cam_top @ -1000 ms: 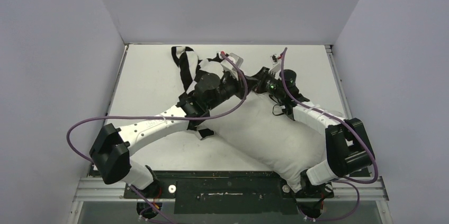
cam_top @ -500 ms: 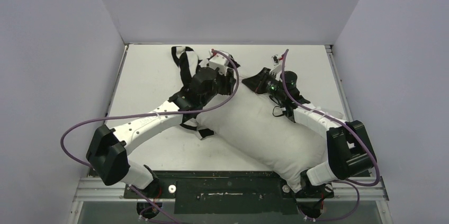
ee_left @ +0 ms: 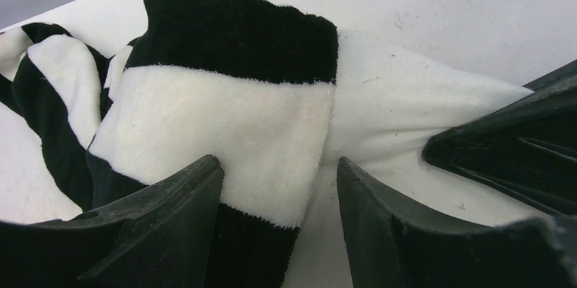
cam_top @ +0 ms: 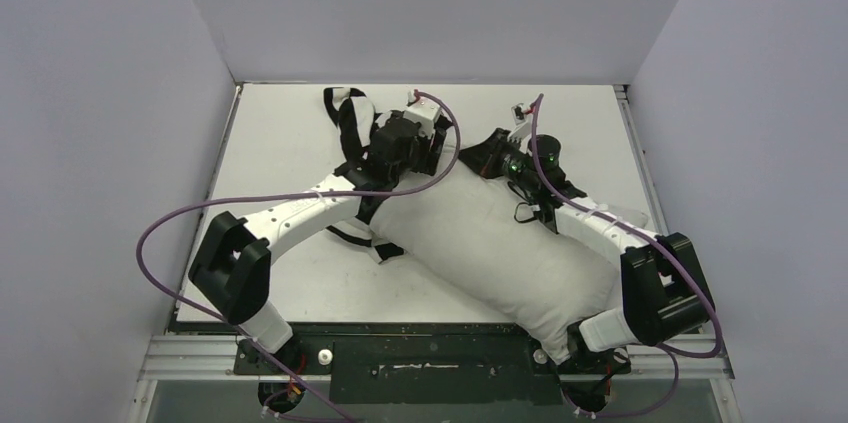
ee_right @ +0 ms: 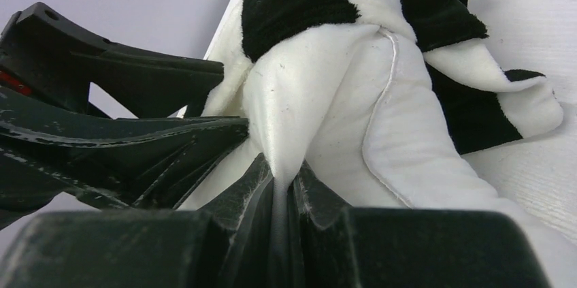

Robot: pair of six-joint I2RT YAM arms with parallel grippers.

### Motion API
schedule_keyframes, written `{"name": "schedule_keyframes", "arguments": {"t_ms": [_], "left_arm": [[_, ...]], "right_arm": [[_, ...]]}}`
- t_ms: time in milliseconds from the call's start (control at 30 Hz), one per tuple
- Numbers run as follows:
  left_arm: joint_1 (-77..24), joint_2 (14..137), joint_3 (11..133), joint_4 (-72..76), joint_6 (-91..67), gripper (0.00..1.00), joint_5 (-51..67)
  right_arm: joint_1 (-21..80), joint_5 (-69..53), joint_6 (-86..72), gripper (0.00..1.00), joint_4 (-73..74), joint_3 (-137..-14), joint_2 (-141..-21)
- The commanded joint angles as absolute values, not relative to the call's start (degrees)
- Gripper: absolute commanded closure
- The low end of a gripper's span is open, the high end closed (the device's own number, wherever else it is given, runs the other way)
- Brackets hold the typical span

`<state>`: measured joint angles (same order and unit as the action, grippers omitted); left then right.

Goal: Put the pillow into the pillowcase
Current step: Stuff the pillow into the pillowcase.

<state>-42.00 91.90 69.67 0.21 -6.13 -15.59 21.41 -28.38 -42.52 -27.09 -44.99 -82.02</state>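
I find the striped pillowcase bunched far across the table. It laps the far corner of the pillow. Left gripper: spread over the stripes, grasping nothing. Right gripper: clenched on that pillow corner.

The white desk carries two items. The off-white pillow lies diagonally, from the near right edge toward the far centre. The black-and-white striped pillowcase lies crumpled at far centre-left, touching the pillow's far end.
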Motion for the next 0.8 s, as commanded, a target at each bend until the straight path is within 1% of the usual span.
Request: {"name": "schedule_keyframes", "arguments": {"t_ms": [0,67,100,133,233,267,400,567,767], "left_arm": [[-41.7,95.3,74.0,3.4,-3.7,0.4,-15.9],[-41.7,96.9,75.1,3.7,-2.7,0.42,-17.5],[-41.7,97.3,75.6,3.8,-2.4,0.47,-17.8],[-41.7,97.6,76.0,3.9,-2.2,0.55,-17.9],[-42.3,96.7,77.1,4.3,-2.1,0.93,-15.8],[-42.8,95.4,77.2,4.8,-2.3,1.0,-14.8],[-45.9,90.5,76.9,8.5,-5.0,1.0,-7.2],[-47.1,85.8,71.5,20.1,-15.5,1.0,7.0],[-49.5,84.7,63.9,30.5,-23.4,1.0,14.5]], "right_arm": [[23.6,-29.4,-42.9,1.0,-30.5,-46.1,-78.4],[24.7,-28.8,-42.4,1.0,-30.1,-46.2,-78.5],[25.5,-28.3,-42.2,1.0,-29.8,-46.2,-78.5],[26.3,-27.9,-42.0,1.0,-29.7,-46.1,-78.4],[27.4,-25.9,-42.2,1.0,-30.1,-45.4,-78.1],[27.4,-25.0,-42.3,1.0,-30.2,-45.2,-77.9],[27.3,-20.2,-42.4,1.0,-30.4,-45.0,-76.7],[27.3,-11.9,-43.7,1.0,-30.4,-44.9,-75.9],[26.4,-1.5,-48.0,1.0,-33.5,-41.0,-74.3]]}}
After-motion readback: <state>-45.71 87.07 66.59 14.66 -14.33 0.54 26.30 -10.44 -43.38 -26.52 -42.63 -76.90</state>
